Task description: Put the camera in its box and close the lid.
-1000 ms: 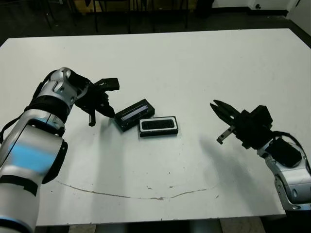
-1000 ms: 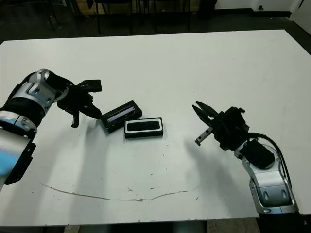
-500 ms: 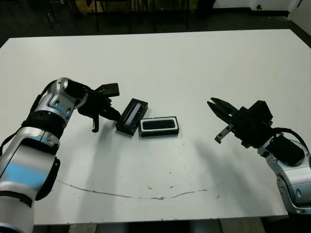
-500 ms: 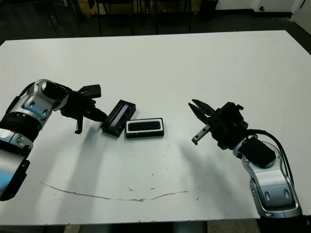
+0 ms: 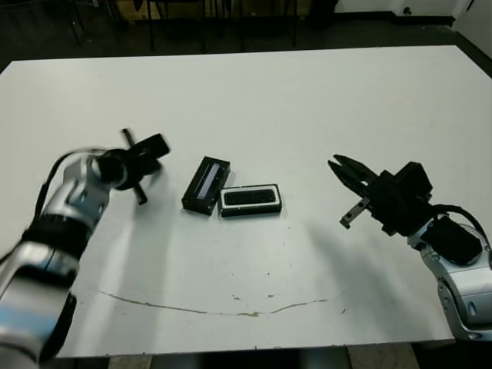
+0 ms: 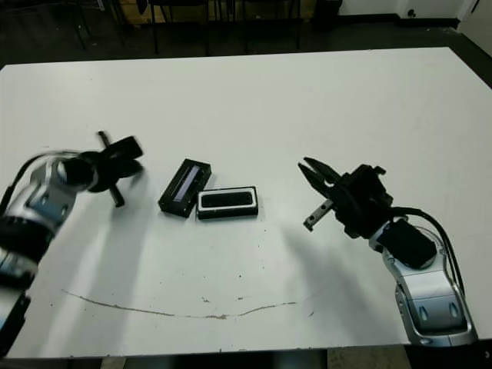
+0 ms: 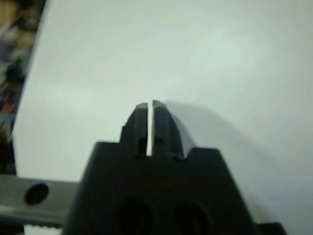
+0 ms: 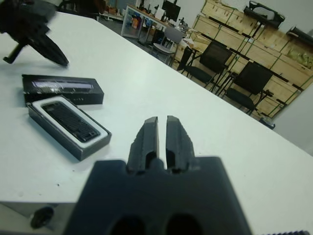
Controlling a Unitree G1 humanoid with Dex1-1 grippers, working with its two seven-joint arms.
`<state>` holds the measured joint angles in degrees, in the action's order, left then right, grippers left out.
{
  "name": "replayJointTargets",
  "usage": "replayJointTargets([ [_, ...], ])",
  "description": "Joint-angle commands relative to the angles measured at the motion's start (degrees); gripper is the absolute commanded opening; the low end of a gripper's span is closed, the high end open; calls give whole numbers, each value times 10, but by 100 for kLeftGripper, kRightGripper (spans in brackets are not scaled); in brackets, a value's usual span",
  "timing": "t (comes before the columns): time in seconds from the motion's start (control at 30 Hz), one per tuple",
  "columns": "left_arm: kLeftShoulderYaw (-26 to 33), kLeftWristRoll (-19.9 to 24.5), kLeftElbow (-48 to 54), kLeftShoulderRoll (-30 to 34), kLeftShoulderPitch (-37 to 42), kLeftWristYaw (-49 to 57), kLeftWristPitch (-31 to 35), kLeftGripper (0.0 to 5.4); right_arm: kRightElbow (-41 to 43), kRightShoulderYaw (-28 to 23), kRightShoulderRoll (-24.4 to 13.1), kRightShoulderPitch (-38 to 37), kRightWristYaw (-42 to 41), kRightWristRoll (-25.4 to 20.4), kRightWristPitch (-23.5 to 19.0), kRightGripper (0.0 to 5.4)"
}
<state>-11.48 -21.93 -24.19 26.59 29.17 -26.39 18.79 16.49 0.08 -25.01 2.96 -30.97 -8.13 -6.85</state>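
1. Your left gripper (image 5: pixel 137 157) is over the left part of the white table (image 5: pixel 307 100), blurred in the head views. The left wrist view shows its two fingers pressed almost together with only a hairline slit between them and nothing in them.
2. To its right, well apart from it, the lid (image 5: pixel 206 184) lies flat on the table, turned at a slant so its long pale strip runs from far right to near left. Nothing holds it.
3. Just right of the lid's near end sits the box (image 5: pixel 250 200), its long side running left to right. The lid's near right corner is touching or almost touching the box's left end; you cannot tell which from these views.
4. The camera (image 8: pixel 68 120) already lies inside the box, flat within the white lining, and the box is uncovered.
5. Your right gripper (image 5: pixel 347 187) hovers above the table, well to the right of the box, pointing left toward it. Its fingers are nearly closed, a narrow gap between them, and empty.
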Motion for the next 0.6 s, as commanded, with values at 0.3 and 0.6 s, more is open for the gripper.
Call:
replayJointTargets([
  [0.3,103,80,360,-68,-179,65,132,63,47,-10,4,-34,14,-28,-25,0],
  [0.6,183,278,611,-152,-275,40,318,230,101,-16,2,-50,21,-34,-67,0],
])
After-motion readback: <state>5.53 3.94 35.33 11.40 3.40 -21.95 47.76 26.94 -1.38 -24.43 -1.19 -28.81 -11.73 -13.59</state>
